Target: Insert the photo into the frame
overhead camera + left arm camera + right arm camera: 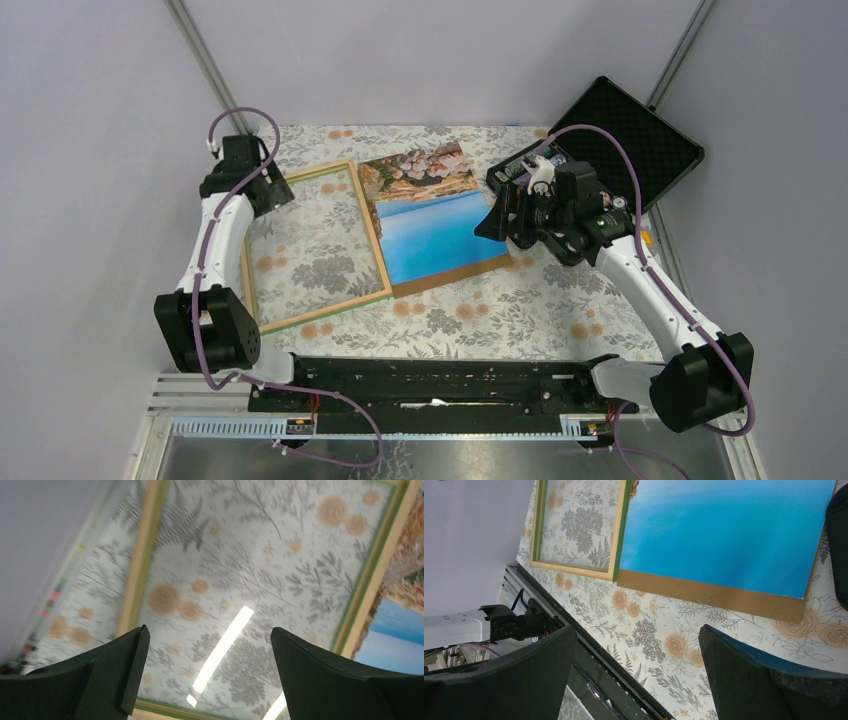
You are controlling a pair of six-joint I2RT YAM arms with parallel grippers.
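The frame (372, 238) lies flat at the left of the table, wood and green rim round a clear pane; it shows in the left wrist view (372, 565) and the right wrist view (620, 535). The photo (432, 220) of blue sea and tan rocks lies face up on a brown backing panel (470, 270), touching the frame's right side; it shows in the right wrist view (724, 530). My left gripper (278, 190) is open and empty over the frame's far left corner. My right gripper (497, 225) is open and empty at the photo's right edge.
A black hinged case (620, 135) stands open at the back right, behind my right arm. A black rail (440, 385) runs along the table's near edge. Grey walls close in on the left, back and right.
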